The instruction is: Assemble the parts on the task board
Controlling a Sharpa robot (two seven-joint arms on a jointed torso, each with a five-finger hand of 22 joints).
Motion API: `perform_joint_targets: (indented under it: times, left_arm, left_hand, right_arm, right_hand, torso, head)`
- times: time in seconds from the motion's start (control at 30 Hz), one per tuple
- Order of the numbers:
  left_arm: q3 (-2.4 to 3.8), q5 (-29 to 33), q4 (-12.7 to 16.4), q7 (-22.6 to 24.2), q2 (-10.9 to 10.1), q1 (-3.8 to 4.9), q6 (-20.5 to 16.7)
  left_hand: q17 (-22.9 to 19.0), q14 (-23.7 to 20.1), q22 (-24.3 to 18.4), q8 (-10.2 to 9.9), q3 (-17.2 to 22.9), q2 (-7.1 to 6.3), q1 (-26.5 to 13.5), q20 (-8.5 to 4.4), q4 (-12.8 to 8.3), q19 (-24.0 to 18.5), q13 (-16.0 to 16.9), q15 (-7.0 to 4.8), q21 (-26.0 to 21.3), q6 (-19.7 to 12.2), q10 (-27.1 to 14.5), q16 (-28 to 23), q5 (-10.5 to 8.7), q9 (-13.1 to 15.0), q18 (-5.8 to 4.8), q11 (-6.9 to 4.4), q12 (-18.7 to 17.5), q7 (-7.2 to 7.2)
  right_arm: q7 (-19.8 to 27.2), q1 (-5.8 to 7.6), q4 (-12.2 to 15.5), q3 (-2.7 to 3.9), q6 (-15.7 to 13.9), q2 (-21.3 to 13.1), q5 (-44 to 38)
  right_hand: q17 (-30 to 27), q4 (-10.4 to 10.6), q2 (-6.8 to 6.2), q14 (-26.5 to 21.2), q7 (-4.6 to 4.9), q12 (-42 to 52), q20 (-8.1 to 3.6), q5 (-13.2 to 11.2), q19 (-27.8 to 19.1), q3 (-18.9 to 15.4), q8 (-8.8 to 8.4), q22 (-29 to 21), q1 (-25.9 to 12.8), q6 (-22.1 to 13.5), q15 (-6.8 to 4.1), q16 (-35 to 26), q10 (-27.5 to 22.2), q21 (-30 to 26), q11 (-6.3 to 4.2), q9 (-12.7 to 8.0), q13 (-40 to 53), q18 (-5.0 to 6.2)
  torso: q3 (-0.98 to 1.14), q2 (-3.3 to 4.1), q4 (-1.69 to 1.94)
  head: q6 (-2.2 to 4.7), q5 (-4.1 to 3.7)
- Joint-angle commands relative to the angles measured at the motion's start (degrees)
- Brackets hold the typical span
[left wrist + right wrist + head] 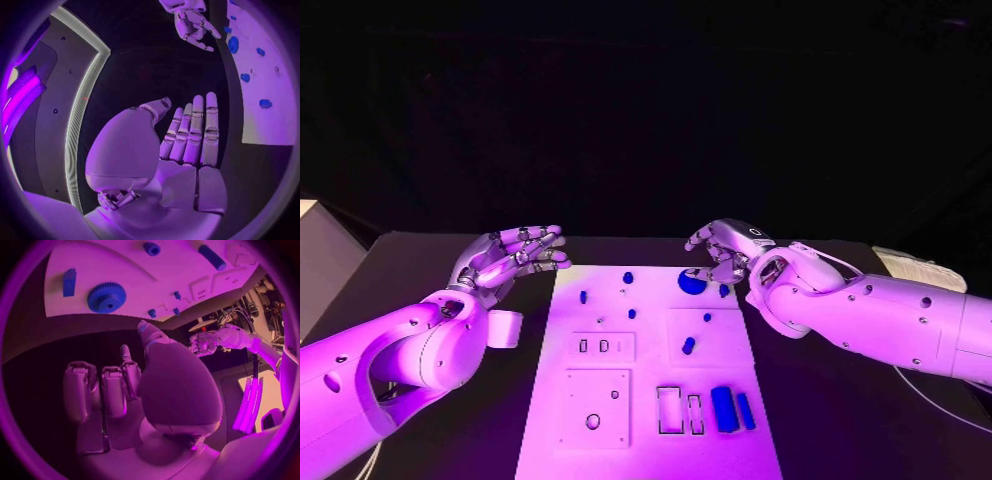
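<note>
My right hand [723, 250] hovers at the far right corner of the task board [646, 350], fingers curled inward with nothing between them. My left hand [514, 256] hangs off the board's far left corner, over the black table [430, 270], fingers extended side by side and apart from the thumb, holding nothing.

The blue gear [692, 282], a flat toothed disc with a central bore, lies on the board just beside my right hand, on the side toward the board's middle. A disc has no long axis, so I judge approach direction open. My right hand is much the nearer; my left is well apart from the gear.

The blue bar [723, 408], a smooth rectangular block, lies at the board's near right, its long axis running near to far, beside empty rectangular slots [669, 410]. Small blue pegs [627, 277] are scattered across the far half. The board is a matte white plate with recessed pockets.
</note>
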Motion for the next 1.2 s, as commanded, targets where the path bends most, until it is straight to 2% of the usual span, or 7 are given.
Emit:
perform_joint_targets:
  times: [0.03, 0.23, 0.4, 0.53, 0.63, 0.9, 1.2]
  left_arm:
    - [0.04, -0.2, 0.0, 0.5, 0.2, 0.01, 1.1]
    - [0.04, -0.2, 0.0, 0.4, 0.3, 0.00, 1.2]
    - [0.04, -0.2, 0.0, 0.4, 0.2, -0.01, 1.2]
    - [0.04, -0.2, 0.1, 0.4, 0.1, -0.01, 1.1]
    - [0.04, -0.2, 0.1, 0.4, 0.1, -0.01, 1.1]
    - [0.04, -0.2, 0.1, 0.4, 0.1, -0.01, 1.1]
    - [0.04, -0.2, 0.1, 0.4, 0.1, -0.01, 1.1]
  left_hand:
    - [0.0, -0.3, 0.1, 0.0, 0.3, -0.28, 0.2, 0.11, 0.1, -0.4, 0.0, -0.13, 0.3, 0.3, 0.3, 0.3, -0.24, -0.1, 0.56, 0.19, -0.4, 1.34]
    - [0.0, -0.3, 0.1, 0.0, 0.3, -0.28, 0.2, 0.11, 0.1, -0.4, 0.0, -0.13, 0.3, 0.3, 0.3, 0.3, -0.24, -0.1, 0.56, 0.19, -0.4, 1.34]
    - [0.0, -0.3, 0.1, 0.0, 0.3, -0.28, 0.2, 0.11, 0.1, -0.4, 0.0, -0.13, 0.3, 0.3, 0.3, 0.3, -0.24, -0.1, 0.56, 0.19, -0.4, 1.34]
    - [0.0, -0.3, 0.1, 0.0, 0.3, -0.28, 0.2, 0.11, 0.1, -0.4, 0.0, -0.13, 0.3, 0.3, 0.3, 0.3, -0.24, -0.1, 0.56, 0.19, -0.4, 1.34]
    - [0.0, -0.3, 0.1, 0.0, 0.3, -0.28, 0.2, 0.11, 0.1, -0.4, 0.0, -0.13, 0.3, 0.3, 0.3, 0.3, -0.24, -0.1, 0.56, 0.19, -0.4, 1.34]
    - [0.0, -0.3, 0.1, 0.0, 0.3, -0.28, 0.2, 0.11, 0.1, -0.4, 0.0, -0.13, 0.3, 0.3, 0.3, 0.3, -0.24, -0.1, 0.56, 0.19, -0.4, 1.34]
    - [0.0, -0.3, 0.1, 0.0, 0.3, -0.28, 0.2, 0.11, 0.1, -0.4, 0.0, -0.13, 0.3, 0.3, 0.3, 0.3, -0.24, -0.1, 0.56, 0.19, -0.4, 1.34]
  right_arm:
    - [0.2, 0.06, -0.9, 0.03, 5.6, 0.2, 2.0]
    - [-1.0, 0.05, -1.6, 0.00, 7.6, 0.5, 1.1]
    - [-2.1, 0.02, -2.0, -0.02, 9.1, 0.6, 0.4]
    - [-3.0, -0.06, -2.5, -0.06, 10.0, 0.8, -0.1]
    - [-3.4, -0.14, -2.8, -0.10, 10.4, 1.0, -0.4]
    - [-4.1, -0.23, -3.3, -0.14, 10.6, 1.2, -0.8]
    - [-4.2, -0.61, -3.9, -0.27, 11.3, 1.8, -0.7]
  right_hand:
    - [8.7, 0.5, 0.55, 4.7, 0.05, 4.1, 0.73, 0.3, 4.0, -1.3, 0.52, 9.3, 0.1, -0.6, 0.52, 1.5, 3.7, 2.3, 0.62, 0.2, 12.3, -1.18]
    - [11.3, 0.8, 0.78, 5.1, 0.26, 5.5, 1.09, 0.2, 4.7, -2.6, 0.93, 11.4, -0.2, -1.1, 0.89, 2.3, 5.1, 4.0, 0.95, 0.3, 13.9, -1.64]
    - [11.9, 0.8, 0.93, 5.2, 0.31, 6.2, 1.21, 0.2, 5.0, -3.0, 1.14, 12.3, -0.4, -1.2, 0.99, 2.5, 5.8, 4.6, 1.02, 0.4, 14.6, -1.83]
    - [12.2, 0.8, 0.99, 5.3, 0.32, 6.3, 1.26, 0.2, 5.1, -3.2, 1.23, 12.6, -0.6, -1.2, 1.02, 2.6, 5.9, 4.9, 1.04, 0.4, 14.8, -1.90]
    - [12.4, 0.8, 1.01, 5.3, 0.33, 6.1, 1.27, 0.2, 5.2, -3.3, 1.27, 12.7, -0.6, -1.2, 1.04, 2.6, 5.7, 4.9, 1.05, 0.5, 14.6, -1.92]
    - [12.4, 0.8, 1.19, 5.3, 0.33, 6.2, 1.31, 0.3, 5.2, -3.3, 1.36, 12.9, -0.6, -1.2, 1.06, 2.7, 5.8, 5.1, 1.06, 0.5, 14.7, -1.97]
    - [12.4, 0.7, 1.40, 5.3, 0.30, 6.2, 1.34, 0.5, 5.3, -3.2, 1.56, 13.0, -0.5, -1.0, 1.07, 2.7, 5.8, 5.2, 1.05, 0.6, 14.7, -2.01]
  torso:
    - [0.00, 0.08, 0.10]
    - [-0.11, 0.15, 0.39]
    - [-0.20, 0.16, 0.41]
    - [-0.18, 0.21, 0.38]
    - [-0.15, 0.23, 0.40]
    - [-0.26, 0.12, 0.53]
    - [-0.22, 0.19, 0.52]
  head:
    - [-0.18, -0.21]
    - [-0.46, -0.31]
    - [-0.74, -0.41]
    - [-0.90, -0.38]
    - [-0.93, -0.39]
    - [-1.19, -0.47]
    - [-1.26, -0.38]
